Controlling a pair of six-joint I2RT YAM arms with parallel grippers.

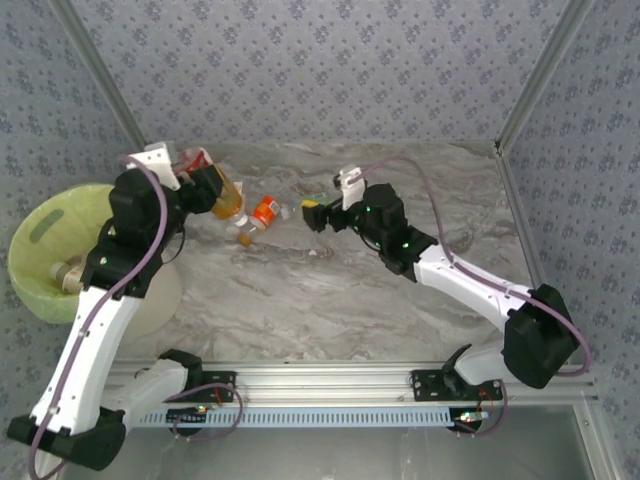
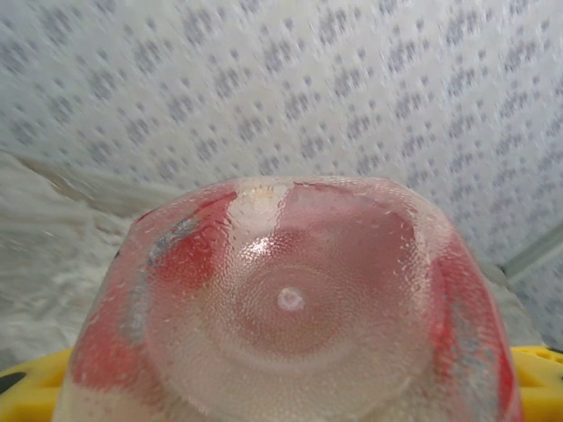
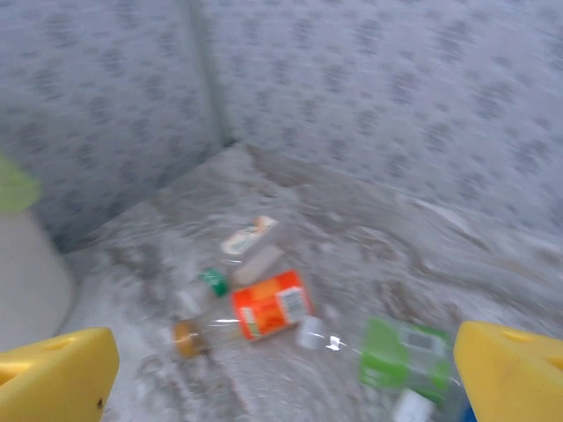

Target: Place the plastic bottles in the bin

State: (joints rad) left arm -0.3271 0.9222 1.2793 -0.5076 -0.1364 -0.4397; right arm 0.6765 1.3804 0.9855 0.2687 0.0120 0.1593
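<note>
My left gripper [image 1: 226, 198] is raised over the table's back left and shut on a clear bottle with a red label [image 2: 290, 299]. The bottle's dimpled base faces the left wrist camera, with yellow fingertips [image 2: 26, 396] at the lower corners. The lime-green bin [image 1: 40, 232] stands at the far left with a bottle [image 1: 70, 274] inside. An orange-label bottle [image 1: 265, 211] [image 3: 271, 305] lies on the marble table beside a green-capped bottle [image 3: 212, 281]. A green-label bottle [image 3: 405, 356] lies just ahead of my open right gripper [image 1: 312, 215] [image 3: 281, 391], whose fingers hold nothing.
Patterned fabric walls close in the back and sides, with metal corner posts [image 1: 540, 75]. A metal rail [image 1: 330, 385] runs along the near edge by the arm bases. The bare marble table [image 1: 330, 310] spreads across the middle and right.
</note>
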